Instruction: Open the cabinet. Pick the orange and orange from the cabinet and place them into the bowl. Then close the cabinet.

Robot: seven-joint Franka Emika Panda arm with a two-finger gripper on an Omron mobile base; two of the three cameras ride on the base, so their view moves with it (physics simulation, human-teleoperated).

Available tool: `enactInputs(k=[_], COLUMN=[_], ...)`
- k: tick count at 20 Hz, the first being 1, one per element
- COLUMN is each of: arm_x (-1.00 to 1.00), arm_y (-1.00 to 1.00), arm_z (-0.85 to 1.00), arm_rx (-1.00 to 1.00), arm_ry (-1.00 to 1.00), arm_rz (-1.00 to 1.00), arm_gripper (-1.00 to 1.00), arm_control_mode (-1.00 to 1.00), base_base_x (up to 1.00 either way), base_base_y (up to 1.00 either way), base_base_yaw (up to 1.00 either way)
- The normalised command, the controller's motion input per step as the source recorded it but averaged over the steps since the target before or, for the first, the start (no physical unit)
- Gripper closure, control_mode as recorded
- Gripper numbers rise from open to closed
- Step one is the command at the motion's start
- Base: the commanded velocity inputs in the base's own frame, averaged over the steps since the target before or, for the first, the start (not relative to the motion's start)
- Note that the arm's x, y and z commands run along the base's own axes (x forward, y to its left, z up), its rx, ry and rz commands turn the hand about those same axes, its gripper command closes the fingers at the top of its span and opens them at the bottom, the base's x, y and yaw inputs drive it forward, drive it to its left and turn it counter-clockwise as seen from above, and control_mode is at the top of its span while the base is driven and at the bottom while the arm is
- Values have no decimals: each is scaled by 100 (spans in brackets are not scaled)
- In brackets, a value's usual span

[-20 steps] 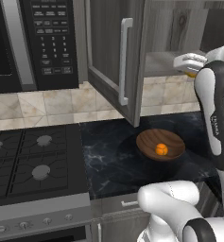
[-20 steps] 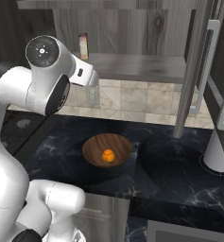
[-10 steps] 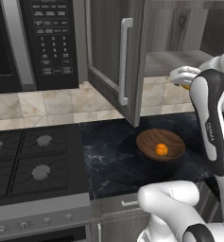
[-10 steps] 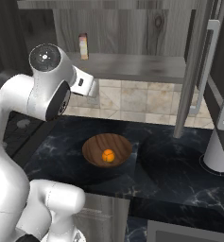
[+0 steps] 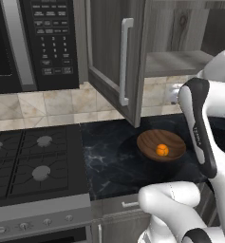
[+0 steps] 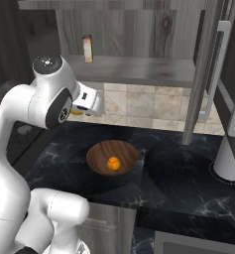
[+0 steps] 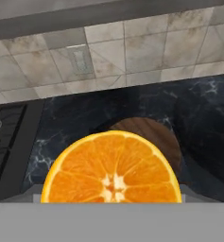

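One orange (image 7: 111, 168) in hand, bowl (image 5: 161, 144) below, stove (image 5: 31, 163) left

Black microwave (image 5: 35, 42) up left of jaws. Gas stove (image 5: 33, 163) low left. Dark marble counter (image 5: 109, 161) beneath. Small box (image 6: 88, 48) on shelf above. Beige tile backsplash (image 7: 113, 56) behind.

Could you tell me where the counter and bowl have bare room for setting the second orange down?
The wide reddish-brown wooden bowl holds one small orange near its middle; bare wood rings it. The dark marble counter lies free between bowl and grey cylinder. It is tighter under the open grey cabinet door, beside the black stove.
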Motion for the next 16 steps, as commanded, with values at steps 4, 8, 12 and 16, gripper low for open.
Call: enactInputs(k=[4,8,12,16], arm_x=[13,22,25,22], arm_y=[0,0,0,0], arm_z=[-36,-23,-25,-33], arm_rx=[-9,-6,-4,-1], arm_ry=[10,3,1,0], arm_rz=[0,0,0,0], arm_gripper=[100,100,100,100], arm_control_mode=[-100,-100,-100,-100], base_base_x=[0,0,0,0], base_base_y=[0,0,0,0], base_base_yaw=[0,0,0,0])
